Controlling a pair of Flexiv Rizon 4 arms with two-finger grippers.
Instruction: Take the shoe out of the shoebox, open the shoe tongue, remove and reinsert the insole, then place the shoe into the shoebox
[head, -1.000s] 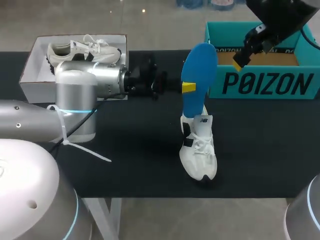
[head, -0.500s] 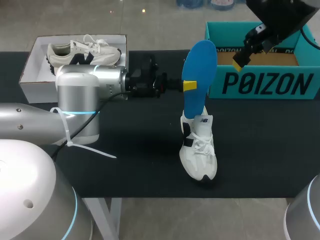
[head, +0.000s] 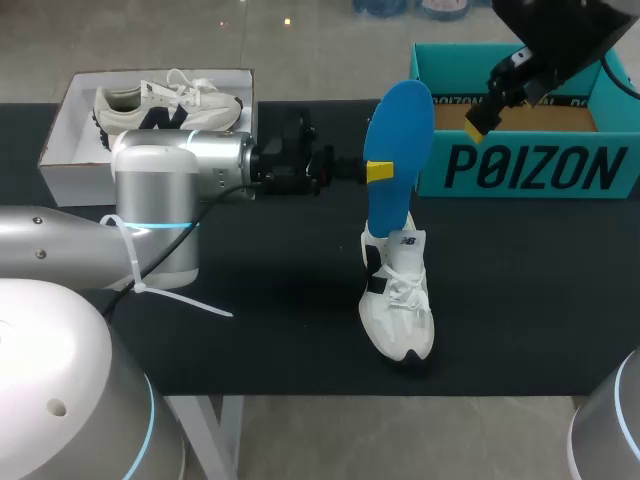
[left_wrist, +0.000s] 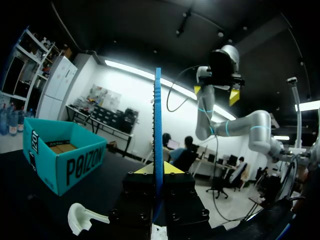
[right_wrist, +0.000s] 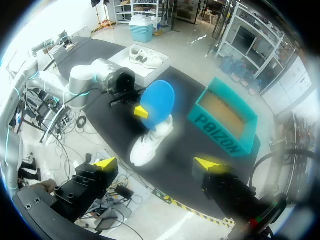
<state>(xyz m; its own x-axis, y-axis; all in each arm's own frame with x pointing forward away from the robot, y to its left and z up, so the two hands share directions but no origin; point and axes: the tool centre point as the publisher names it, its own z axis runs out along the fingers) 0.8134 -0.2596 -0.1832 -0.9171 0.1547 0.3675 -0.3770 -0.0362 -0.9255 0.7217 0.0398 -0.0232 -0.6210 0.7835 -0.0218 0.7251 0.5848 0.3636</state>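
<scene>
Our left gripper (head: 377, 171) is clamped on the flat blue insole (head: 398, 150), one yellow-tipped finger on each face about halfway up its length, as the left wrist view shows with the insole edge-on between the two fingers. The blue insole stands nearly upright, its rounded toe end uppermost. Its lower end meets the collar of the white lace-up sneaker (head: 399, 300); we cannot tell whether that end is inside the opening or only touching it. The white lace-up sneaker lies on the black table top (head: 250, 300) near the middle, its toe pointing towards the near edge and its heel towards the back. Behind it and to the right, the open teal cardboard shoebox (head: 530, 165) stands at the far edge of the table with nothing but brown cardboard visible inside. Our right gripper (right_wrist: 157, 164) hangs high above the table, over the near-left corner of the teal cardboard shoebox. Its fingers are spread wide and nothing is between them. At the back left of the table sits a white open box (head: 60, 150) with a second pale sneaker with dark side marks (head: 165, 100) sitting on its sole within it, well apart from both grippers.
</scene>
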